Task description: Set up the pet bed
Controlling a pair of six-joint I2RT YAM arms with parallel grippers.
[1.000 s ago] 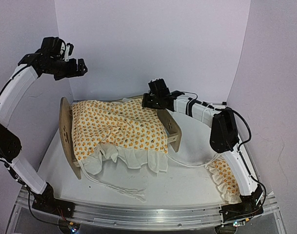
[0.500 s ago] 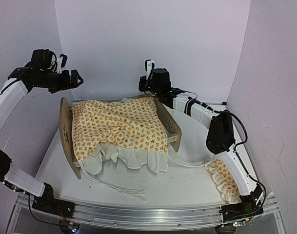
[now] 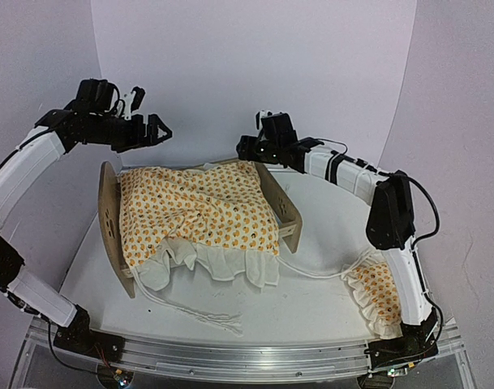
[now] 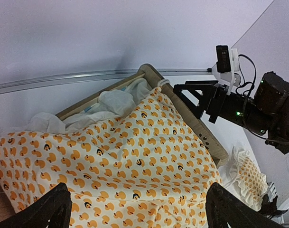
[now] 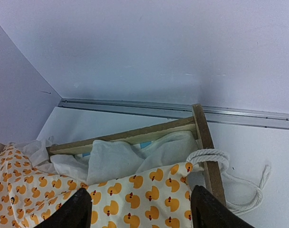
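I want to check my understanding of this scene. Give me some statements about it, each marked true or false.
1. The quilt lies over the pet bed. True.
2. The left tool grips the quilt. False: it is open above the quilt and holds nothing.
3. The pillow lies on the bed. False: it lies on the table, at the right.
4. A white cord lies on the table, on the near side of the bed. True.
5. The right tool is open. True.
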